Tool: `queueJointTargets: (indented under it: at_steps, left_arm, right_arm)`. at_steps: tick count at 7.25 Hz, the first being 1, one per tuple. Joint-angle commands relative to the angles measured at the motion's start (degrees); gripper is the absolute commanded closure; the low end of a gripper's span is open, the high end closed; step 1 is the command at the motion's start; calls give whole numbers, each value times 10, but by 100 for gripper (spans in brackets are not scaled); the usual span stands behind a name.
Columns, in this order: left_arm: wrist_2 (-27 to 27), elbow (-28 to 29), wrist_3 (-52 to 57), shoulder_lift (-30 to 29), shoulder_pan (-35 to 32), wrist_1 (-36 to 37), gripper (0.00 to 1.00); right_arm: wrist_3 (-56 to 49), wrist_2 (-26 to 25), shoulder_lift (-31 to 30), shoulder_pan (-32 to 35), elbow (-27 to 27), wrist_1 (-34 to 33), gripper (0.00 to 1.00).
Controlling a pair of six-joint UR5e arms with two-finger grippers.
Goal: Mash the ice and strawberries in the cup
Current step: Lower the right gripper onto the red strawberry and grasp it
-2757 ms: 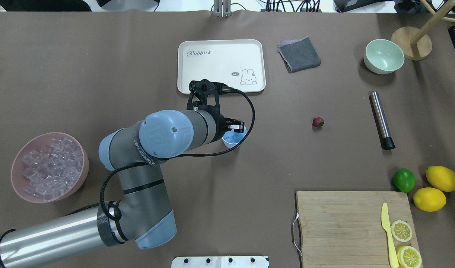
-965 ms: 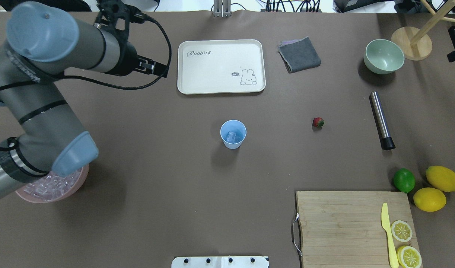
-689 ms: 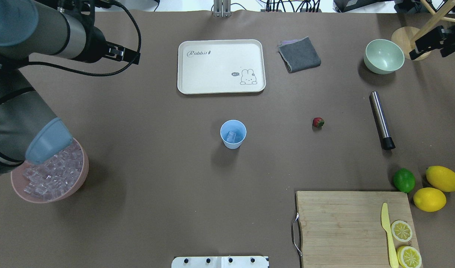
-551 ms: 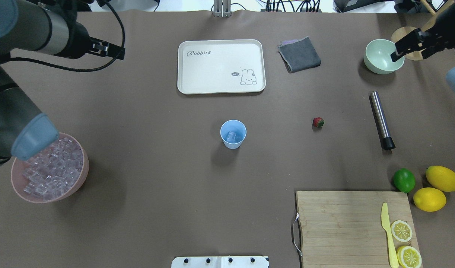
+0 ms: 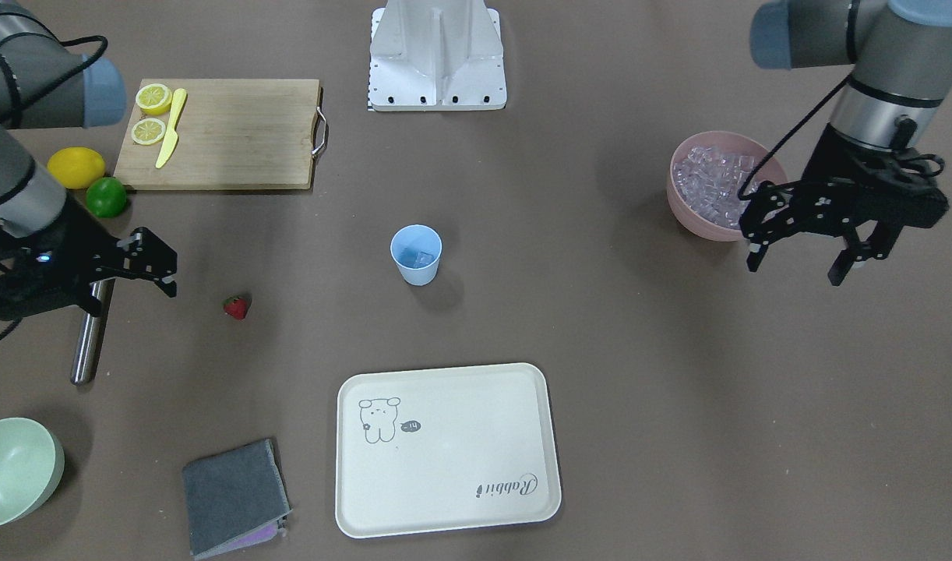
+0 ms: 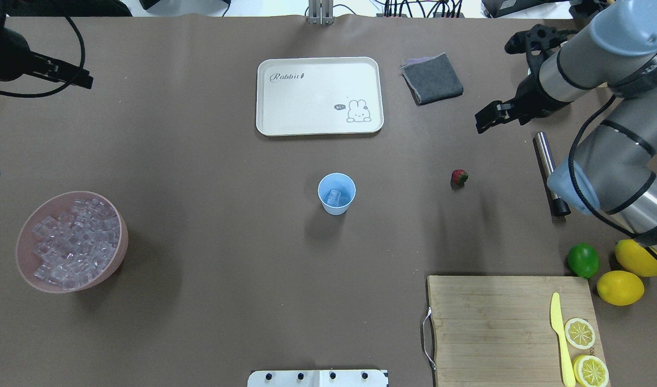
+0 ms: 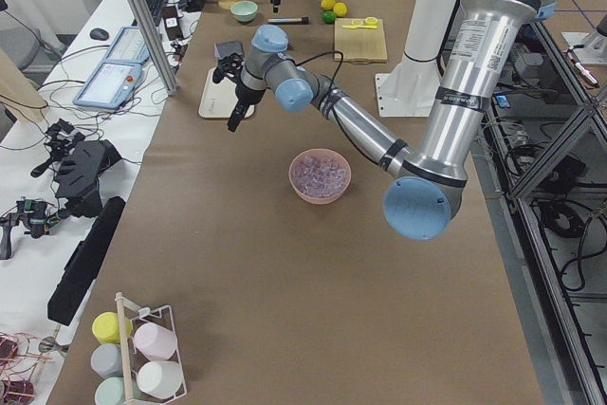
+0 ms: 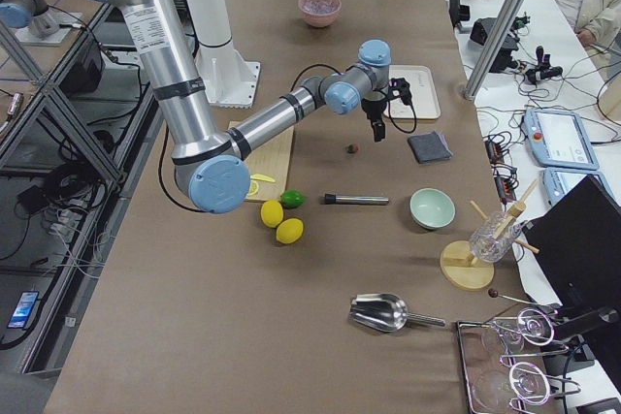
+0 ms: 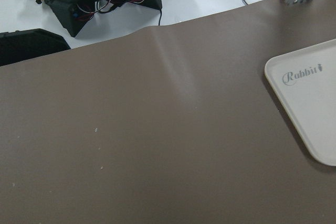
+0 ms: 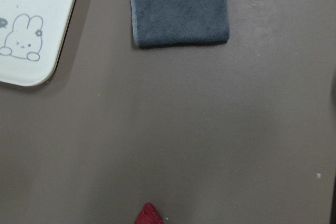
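The light-blue cup (image 6: 336,193) stands upright mid-table, also in the front view (image 5: 416,253), with one ice cube (image 6: 334,196) inside. More ice (image 6: 73,239) fills the pink bowl (image 6: 122,236) at the left. The strawberry (image 6: 459,176) lies on the table right of the cup; its tip shows in the right wrist view (image 10: 149,214). My right gripper (image 6: 481,121) hangs open and empty above the table, just beyond the strawberry; in the front view (image 5: 164,265) it is to the strawberry's left. My left gripper (image 5: 795,269) is open and empty, raised at the far left (image 6: 85,82).
A cream tray (image 6: 318,94) and a folded grey cloth (image 6: 432,78) lie at the back. A steel muddler (image 6: 546,161) lies right of the strawberry, partly under my right arm. A cutting board (image 6: 490,322), lime (image 6: 583,260), lemons (image 6: 620,287) and pale-green bowl (image 5: 16,467) stand around.
My left arm has pulled back from the cup to the far left, leaving an ice cube in it. My right arm has come in from the right to near the strawberry.
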Motion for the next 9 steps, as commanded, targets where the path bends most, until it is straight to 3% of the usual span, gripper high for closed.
queueJointTargets:
  at_steps: [1, 3, 8, 9]
  left_arm:
    - [-20, 2, 58, 35, -30, 1, 2]
    - [-22, -2, 58, 38, -31, 1, 2]
    - [-57, -4, 58, 42, -48, 0, 2]
    - [-57, -5, 59, 42, -48, 0, 2]
  right_arm:
    - [28, -35, 1, -51, -43, 64, 0]
    - [37, -49, 1, -76, -97, 137, 0]
    - [41, -55, -8, -100, -98, 137, 2]
    - [41, -54, -9, -102, -98, 136, 8]
